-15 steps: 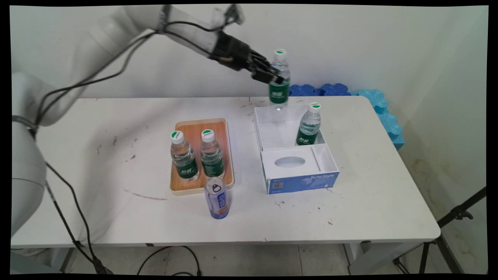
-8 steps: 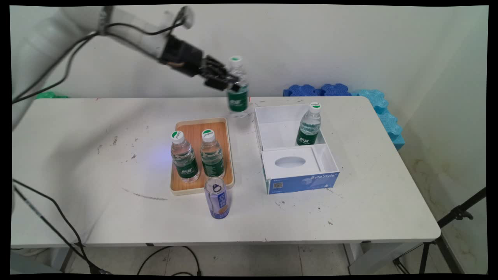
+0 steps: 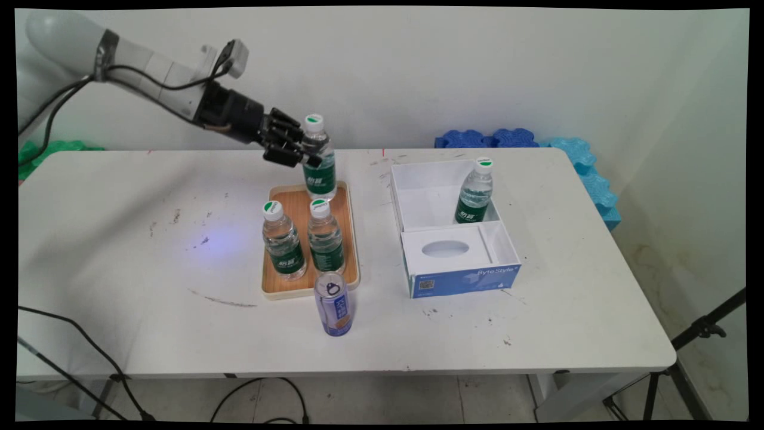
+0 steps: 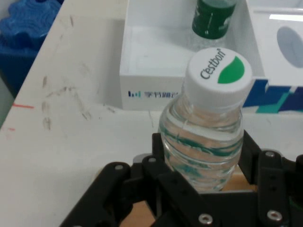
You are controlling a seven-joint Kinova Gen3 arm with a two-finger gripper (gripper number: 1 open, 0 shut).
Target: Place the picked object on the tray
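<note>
A white robot arm reaches in from the upper left of the main view, and its black tool [image 3: 298, 152] is clenched around the upper body of a small water bottle [image 3: 318, 158] with a green label and a white cap. The held bottle hangs upright in the air, above the far end of a wooden tray [image 3: 349, 239] on the white table [image 3: 149, 269]; whether its base touches the tray cannot be told. In the hand view the tool [image 4: 203, 165] grips the clear bottle [image 4: 203, 146] just below the cap, one finger on each side.

Two more bottles of the same kind [image 3: 282, 242] [image 3: 324, 237] stand side by side on the near part of the tray. A blue drinks can [image 3: 332, 303] stands on the table just in front of the tray. To the right, apart from the tray, an open white box with a blue front [image 3: 462, 278] holds a fourth bottle [image 3: 476, 191] in its far compartment.

The step in hand looks like carrying the bottle while it is over the tray. Any lowering here would call for a straight descent into the free far end, clear of the two standing bottles.
</note>
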